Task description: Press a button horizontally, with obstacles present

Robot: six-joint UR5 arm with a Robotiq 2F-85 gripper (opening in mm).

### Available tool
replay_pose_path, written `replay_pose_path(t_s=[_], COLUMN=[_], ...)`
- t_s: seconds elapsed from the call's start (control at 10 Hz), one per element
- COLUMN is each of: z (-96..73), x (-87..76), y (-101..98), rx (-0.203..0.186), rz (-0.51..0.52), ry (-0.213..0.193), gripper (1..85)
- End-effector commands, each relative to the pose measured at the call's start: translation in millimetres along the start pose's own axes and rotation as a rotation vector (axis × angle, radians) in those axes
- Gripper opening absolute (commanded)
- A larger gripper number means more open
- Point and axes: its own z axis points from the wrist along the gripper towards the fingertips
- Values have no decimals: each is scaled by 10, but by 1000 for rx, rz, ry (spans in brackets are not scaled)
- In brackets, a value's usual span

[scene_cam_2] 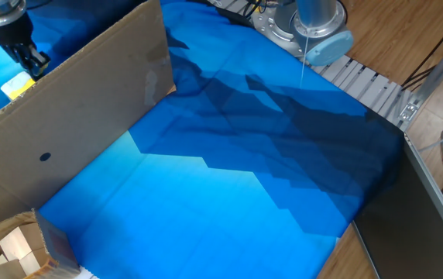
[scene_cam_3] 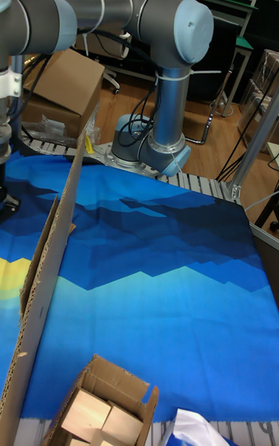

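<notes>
The button (scene_cam_2: 16, 87) is a small yellow block at the far left, partly hidden behind the top edge of the obstacles. These are one long brown cardboard panel (scene_cam_2: 90, 101) standing like a wall, with a small dark round spot (scene_cam_2: 45, 156). My gripper (scene_cam_2: 32, 60) hangs on the far side of the panel, just above and to the right of the button. Its dark fingers are too small and dark to show a gap. In the tall fixed view the panel (scene_cam_3: 58, 221) appears edge-on at the left, and the button is not visible there.
A blue patterned cloth (scene_cam_2: 229, 155) covers the table. An open carton of wooden blocks (scene_cam_2: 12, 248) stands at the near left corner. The arm's base (scene_cam_2: 307, 23) sits at the back beside a ribbed metal rail (scene_cam_2: 369, 85). A brown box (scene_cam_3: 66, 94) lies behind the table.
</notes>
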Motion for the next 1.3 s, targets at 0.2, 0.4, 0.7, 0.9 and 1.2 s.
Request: replay_pose_path(t_s=[0.2, 0.4, 0.7, 0.9, 1.2], z=[75, 485, 850, 937, 1149], x=[-133, -351, -490, -483, -474], y=[115, 51, -68, -47, -4], rx=[-65, -65, -47, -52, -49], rz=[12, -6, -27, -17, -5], ry=[-28, -48, -66, -69, -100], gripper=[10, 10, 10, 10, 10])
